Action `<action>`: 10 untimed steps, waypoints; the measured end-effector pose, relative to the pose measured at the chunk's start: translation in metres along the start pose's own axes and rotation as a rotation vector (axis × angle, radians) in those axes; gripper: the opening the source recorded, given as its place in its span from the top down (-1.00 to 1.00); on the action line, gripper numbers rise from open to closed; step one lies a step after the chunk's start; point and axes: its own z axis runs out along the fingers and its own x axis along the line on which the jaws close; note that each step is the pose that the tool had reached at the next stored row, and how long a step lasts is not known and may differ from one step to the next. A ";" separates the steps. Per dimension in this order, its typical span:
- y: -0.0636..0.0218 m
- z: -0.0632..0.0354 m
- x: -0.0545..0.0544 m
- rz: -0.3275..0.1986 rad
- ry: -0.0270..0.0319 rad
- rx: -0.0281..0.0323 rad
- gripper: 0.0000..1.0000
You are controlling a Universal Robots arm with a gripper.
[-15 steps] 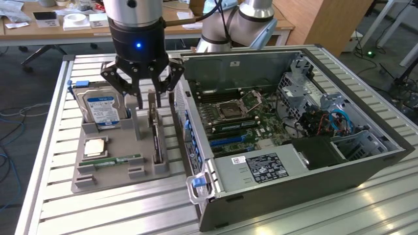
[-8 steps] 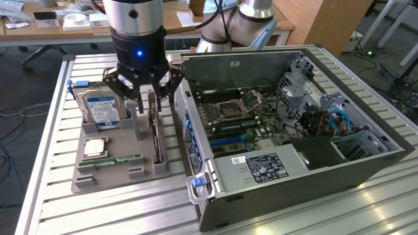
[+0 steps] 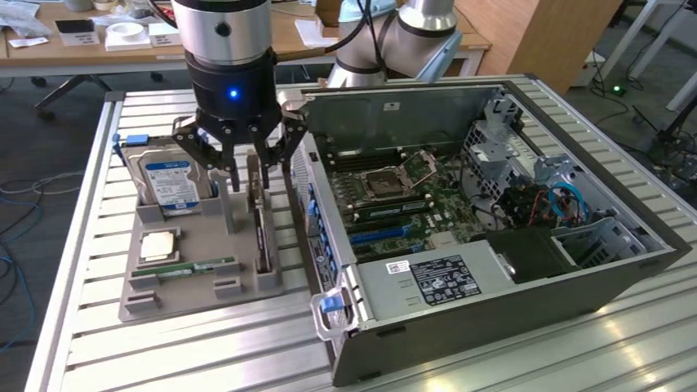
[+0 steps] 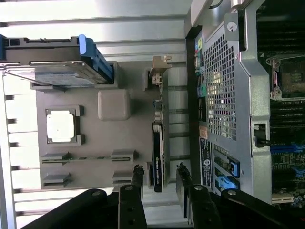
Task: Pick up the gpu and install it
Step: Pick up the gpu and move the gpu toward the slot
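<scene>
A grey parts tray [image 3: 179, 292] is seen on a slatted metal table [image 3: 87, 343], at the exterior view's left of an open computer case [image 3: 458, 327]. The gpu [image 3: 261, 233] is held on edge in a slot at the tray's side nearest the case, and nothing suggests it has been lifted from that slot. Its long axis is laid from far to near, roughly parallel to the case wall, with its silvery bracket [image 4: 159, 64] at the far end. The gripper [image 3: 253, 180] is placed directly above the card, toward its middle, and pointed straight down. In the wrist view the gripper [image 4: 159, 174] is shown with its fingers [image 4: 138, 176] spread, one set on each side of the gpu [image 4: 158, 143], and a gap can be made out between each finger and the card's faces. Nothing is pinched. The closing line is set across the card's thin width, not along its length, so the card lies straight below and between the fingers. A hard drive [image 3: 172, 184] with a blue and white label is stood at the tray's far left, and a memory stick [image 3: 196, 266] is laid nearer. The motherboard [image 3: 403, 196] is exposed inside the case.
</scene>
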 end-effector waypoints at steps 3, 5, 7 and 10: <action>0.0000 0.0015 0.000 0.000 -0.0004 -0.0004 0.17; -0.0002 0.0047 0.000 0.000 0.0000 0.0000 0.17; -0.0004 0.0083 0.000 0.000 0.0000 0.0000 0.17; -0.0006 0.0137 0.000 0.000 -0.0001 -0.0001 0.17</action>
